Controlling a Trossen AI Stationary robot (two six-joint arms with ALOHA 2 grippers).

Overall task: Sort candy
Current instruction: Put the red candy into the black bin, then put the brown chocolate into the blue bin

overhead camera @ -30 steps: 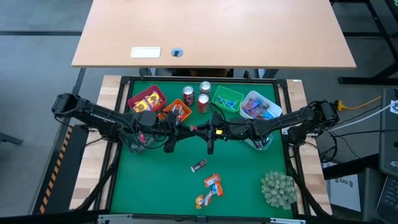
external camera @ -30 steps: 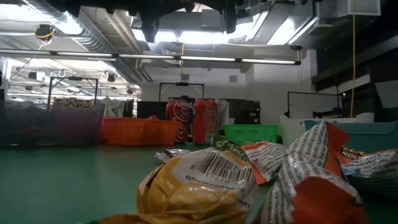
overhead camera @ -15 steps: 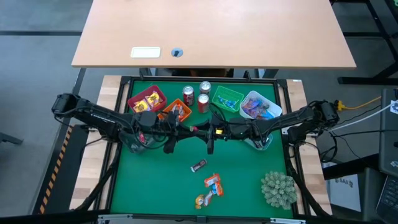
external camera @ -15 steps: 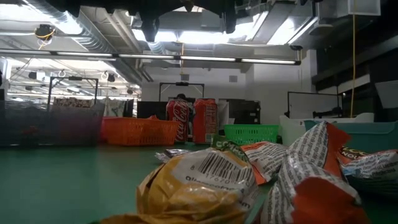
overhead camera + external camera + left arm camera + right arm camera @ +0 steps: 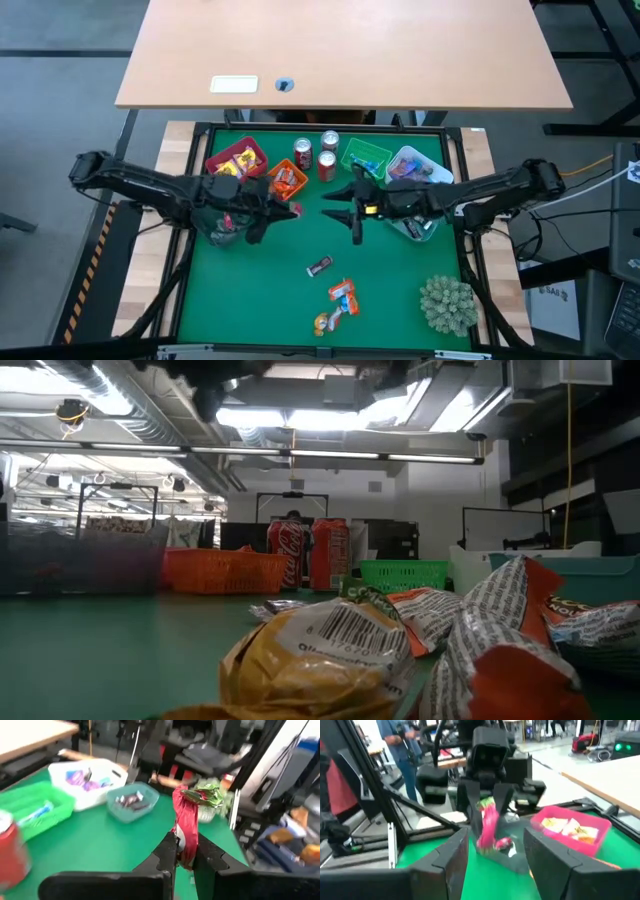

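Observation:
My left gripper (image 5: pixel 283 208) hovers over the green mat's left-middle, shut on a red-wrapped candy (image 5: pixel 185 827) with a crinkled green end. My right gripper (image 5: pixel 338 206) faces it from the right, open, nothing between its fingers (image 5: pixel 450 857); the right wrist view shows the candy (image 5: pixel 489 831) ahead of them, apart. More candies lie flat on the mat: a dark one (image 5: pixel 319 266), a few orange-ended ones (image 5: pixel 343 294) and a yellow one (image 5: pixel 325 322). My left gripper pinches the near end of the candy's red wrapper (image 5: pixel 186 856) between its two fingers. The fingers lie about level and point toward the table's right. The candy sticks out past the fingertips with its green end (image 5: pixel 202 796) foremost, lifted clear of the mat.
Along the mat's far edge stand a red bin (image 5: pixel 237 160), an orange bin (image 5: pixel 285 178), soda cans (image 5: pixel 326 165), a green bin (image 5: pixel 365 158) and a white bin (image 5: pixel 418 170). A clear bowl (image 5: pixel 415 226) sits under the right arm. A spiky plant ball (image 5: pixel 447 303) is near right.
The two grippers met over the mat's middle and have drawn apart. My right gripper has opened, let go of the candy and gone toward the table's right edge and up. My left gripper has pulled back toward the left edge with the candy.

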